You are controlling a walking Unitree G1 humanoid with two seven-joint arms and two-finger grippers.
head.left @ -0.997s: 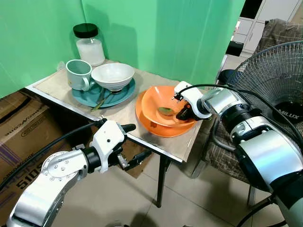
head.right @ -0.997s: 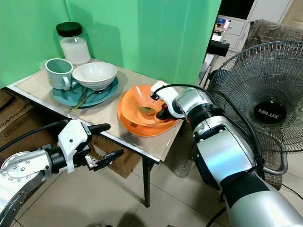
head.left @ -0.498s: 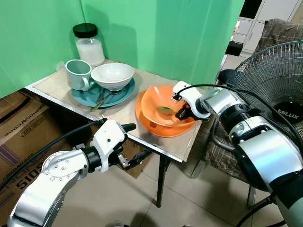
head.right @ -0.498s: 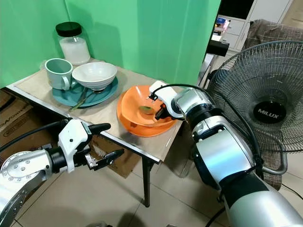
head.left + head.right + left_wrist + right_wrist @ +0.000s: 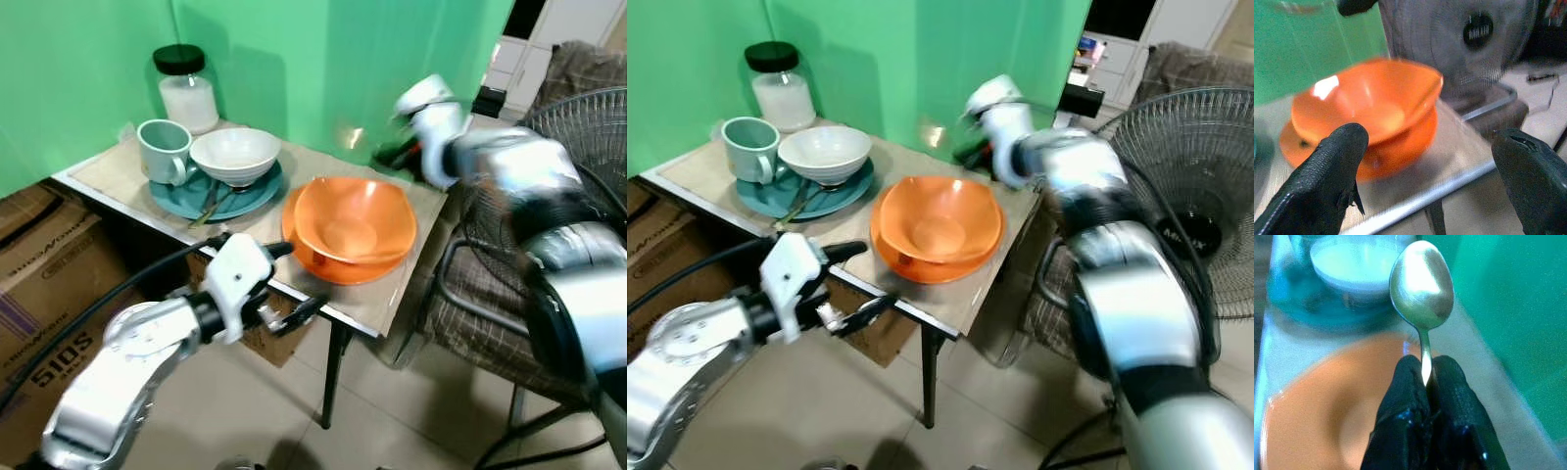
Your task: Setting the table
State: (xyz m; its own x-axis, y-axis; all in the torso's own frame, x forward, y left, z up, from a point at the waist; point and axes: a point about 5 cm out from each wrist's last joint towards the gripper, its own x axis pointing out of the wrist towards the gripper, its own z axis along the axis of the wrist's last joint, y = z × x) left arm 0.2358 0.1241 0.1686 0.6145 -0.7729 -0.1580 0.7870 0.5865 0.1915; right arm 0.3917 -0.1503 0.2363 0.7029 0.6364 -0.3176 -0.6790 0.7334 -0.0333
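**Spoon pinched by its handle, lifted over the orange bowl**

The right gripper (image 5: 1425, 382) is clamped on a metal spoon (image 5: 1421, 281), fingers closed tight around the thin handle just below the bowl of the spoon — the polished scoop sticks out beyond the fingertips. In the head views that arm is blurred, raised above the far edge of the table (image 5: 382, 299), beyond the orange bowl (image 5: 353, 220) that sits on its matching orange plate (image 5: 299, 245).

The spoon looks light, rigid and slick; a narrow grip like this could let it swivel, so holding nearer mid-handle would likely steady it.

The left gripper (image 5: 1440, 161) is held at the table's near edge, fingers spread wide, holding nothing.

Farther left sit a white bowl (image 5: 235, 155) and green mug (image 5: 163, 149) on a teal plate (image 5: 257, 193).
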